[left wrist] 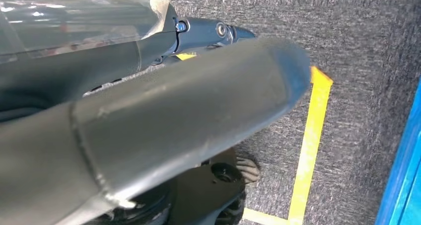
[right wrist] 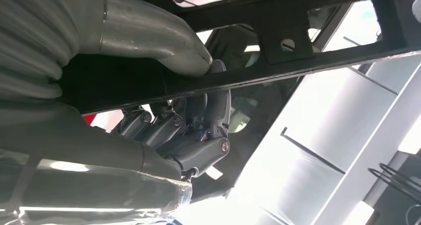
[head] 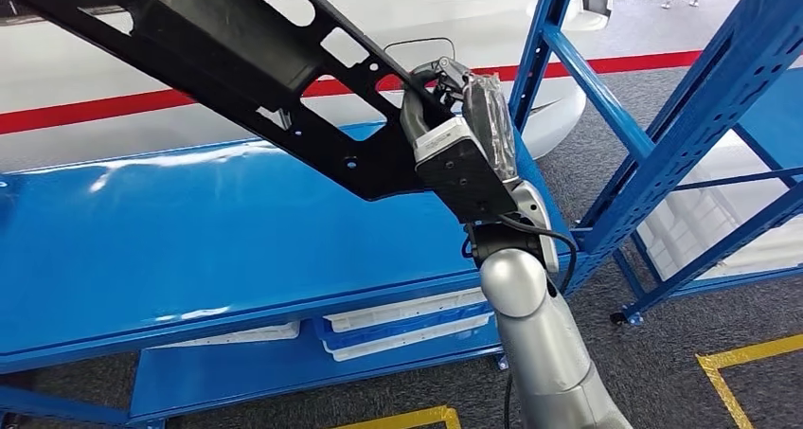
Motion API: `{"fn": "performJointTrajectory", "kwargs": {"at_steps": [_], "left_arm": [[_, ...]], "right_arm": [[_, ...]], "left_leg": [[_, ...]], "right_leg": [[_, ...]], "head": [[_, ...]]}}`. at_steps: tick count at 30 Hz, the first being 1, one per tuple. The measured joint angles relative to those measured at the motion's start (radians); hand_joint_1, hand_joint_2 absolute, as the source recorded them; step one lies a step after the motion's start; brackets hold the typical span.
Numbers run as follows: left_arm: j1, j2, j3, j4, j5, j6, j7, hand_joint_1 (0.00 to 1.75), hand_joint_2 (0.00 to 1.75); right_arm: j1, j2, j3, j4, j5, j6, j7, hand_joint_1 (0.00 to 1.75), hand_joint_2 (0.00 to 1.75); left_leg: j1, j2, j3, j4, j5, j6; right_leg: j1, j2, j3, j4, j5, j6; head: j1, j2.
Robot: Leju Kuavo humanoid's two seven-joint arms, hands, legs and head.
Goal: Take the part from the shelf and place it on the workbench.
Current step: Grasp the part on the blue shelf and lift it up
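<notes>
One long black part (head: pixel 237 64), flat and stiff like stamped sheet metal or moulded plastic, slants across the head view from upper left down to the middle. Its matte surface is pierced with rectangular cut-outs and small round holes, and its edges are angular. It hangs in the air above the table (head: pixel 189 249), touching nothing but the right robot hand (head: pixel 445 116), which grasps its lower end. In the right wrist view the dark fingers (right wrist: pixel 198 130) curl under a narrow bar of the part (right wrist: pixel 278 61) while the thick grey thumb (right wrist: pixel 164 41) presses on the other side; a small round hole goes through the bar. The hand's back is wrapped in a wrinkled clear plastic film, and a smooth silver forearm rises to it from below.

The table has a glossy blue top that throws white reflections. On its lower blue shelf lie shallow white trays (head: pixel 407 320), stacked with blue between them; what they hold cannot be made out. To the right stands a blue steel shelf (head: pixel 682 135) of perforated uprights and diagonal braces, on grey carpet (head: pixel 663 372) marked with yellow tape.

The left robot hand (left wrist: pixel 164 106) appears in its wrist view as a smooth grey thumb and darker fingers over speckled carpet; it is released.
</notes>
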Motion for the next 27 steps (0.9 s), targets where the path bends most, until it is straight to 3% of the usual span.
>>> {"fn": "performJointTrajectory", "kwargs": {"at_steps": [2,3,4,6,8,10,13,15,17,18,19,20,23,24,27], "left_arm": [[0.0,0.001,0.0,0.0,-0.004,-0.005,0.001,0.0,0.0],[0.0,0.001,0.0,0.0,-0.005,-0.009,0.001,0.0,0.0],[0.0,0.002,0.001,0.0,-0.005,-0.015,0.001,0.0,0.0],[0.0,0.002,0.004,0.0,-0.005,-0.028,0.0,0.0,0.0],[0.0,0.004,0.008,0.0,-0.005,-0.035,0.0,0.0,0.0],[-0.001,0.007,0.012,0.001,-0.006,-0.037,-0.001,0.0,0.0],[-0.001,0.009,0.016,0.001,-0.012,-0.036,0.0,0.0,0.0],[-0.002,0.01,0.016,0.001,-0.02,-0.034,0.001,0.0,0.0],[-0.003,0.01,0.016,0.001,-0.026,-0.033,0.002,0.0,0.0],[-0.003,0.01,0.016,0.001,-0.027,-0.032,0.003,0.0,0.0],[-0.003,0.011,0.016,0.001,-0.029,-0.031,0.003,0.0,0.0],[-0.004,0.011,0.016,0.001,-0.032,-0.03,0.004,0.0,0.0],[-0.012,0.012,0.016,0.0,-0.038,-0.026,0.004,0.0,0.0],[-0.015,0.013,0.016,0.0,-0.04,-0.024,0.004,0.0,0.0],[-0.019,0.015,0.016,0.0,-0.042,-0.022,0.004,0.0,0.0]], "right_arm": [[-0.009,-0.016,0.0,0.012,-0.011,0.002,0.003,1.75,1.75],[-0.01,-0.023,0.0,0.017,-0.016,0.002,0.005,1.75,1.75],[-0.01,-0.031,0.0,0.021,-0.023,0.002,0.006,1.75,1.75],[-0.012,-0.044,0.0,0.027,-0.035,0.001,0.008,1.75,1.75],[-0.017,-0.055,0.0,0.031,-0.046,0.001,0.008,1.75,1.75],[-0.021,-0.064,-0.001,0.035,-0.055,0.0,0.007,1.75,1.75],[-0.024,-0.072,-0.002,0.042,-0.062,-0.002,0.006,1.75,1.75],[-0.028,-0.076,-0.002,0.046,-0.063,-0.005,0.007,1.75,1.75],[-0.031,-0.079,-0.002,0.05,-0.064,-0.01,0.008,1.75,1.75],[-0.031,-0.081,-0.002,0.052,-0.065,-0.012,0.008,1.75,1.75],[-0.031,-0.083,-0.002,0.053,-0.066,-0.013,0.009,1.75,1.75],[-0.031,-0.085,-0.002,0.054,-0.066,-0.013,0.009,1.75,1.75],[-0.031,-0.091,-0.002,0.054,-0.066,-0.015,0.009,1.75,1.75],[-0.031,-0.093,-0.002,0.054,-0.066,-0.016,0.009,1.75,1.75],[-0.03,-0.097,-0.002,0.054,-0.066,-0.017,0.01,1.75,1.75]], "left_leg": [[0.0,0.0,-0.006,0.0,0.004,0.001],[0.001,0.0,-0.009,0.001,0.005,0.0],[0.003,0.0,-0.012,0.003,0.006,-0.002],[0.009,-0.001,-0.019,0.013,0.006,-0.01],[0.012,-0.003,-0.035,0.034,0.001,-0.024],[0.009,-0.007,-0.049,0.052,-0.001,-0.037],[0.016,-0.009,-0.063,0.074,-0.015,-0.048],[0.02,-0.007,-0.094,0.152,-0.08,-0.053],[0.02,-0.005,-0.14,0.281,-0.16,-0.055],[0.019,-0.005,-0.153,0.328,-0.181,-0.055],[0.019,-0.005,-0.149,0.344,-0.183,-0.052],[0.018,-0.005,-0.126,0.321,-0.168,-0.046],[0.009,-0.004,0.001,0.136,-0.108,-0.023],[0.003,-0.004,0.025,0.094,-0.1,-0.018],[-0.009,-0.003,0.029,0.064,-0.081,-0.01]], "right_leg": [[-0.006,0.0,-0.047,0.134,-0.061,-0.001],[-0.011,0.0,-0.06,0.178,-0.075,0.005],[-0.015,-0.001,-0.054,0.183,-0.074,0.016],[-0.028,-0.004,0.012,0.083,-0.038,0.044],[-0.03,-0.001,0.082,-0.031,-0.012,0.058],[-0.026,0.005,0.096,-0.058,-0.015,0.051],[-0.029,0.005,0.082,-0.055,-0.009,0.031],[-0.028,0.003,0.071,-0.056,0.002,0.013],[-0.02,0.001,0.057,-0.055,0.012,-0.002],[-0.016,0.0,0.049,-0.055,0.017,-0.007],[-0.011,0.0,0.042,-0.055,0.023,-0.011],[-0.007,0.0,0.036,-0.055,0.029,-0.012],[-0.001,-0.001,0.022,-0.056,0.047,-0.006],[-0.001,-0.002,0.02,-0.056,0.053,-0.001],[-0.005,-0.007,0.016,-0.061,0.071,0.021]], "head": [[0.002,0.0],[0.002,0.0],[0.002,0.0],[0.002,0.0],[0.003,0.0],[0.002,0.0],[-0.001,0.0],[-0.004,0.0],[-0.006,0.0],[-0.007,0.0],[-0.006,0.0],[-0.006,0.0],[-0.006,0.0],[-0.005,0.0],[-0.008,0.0]]}}
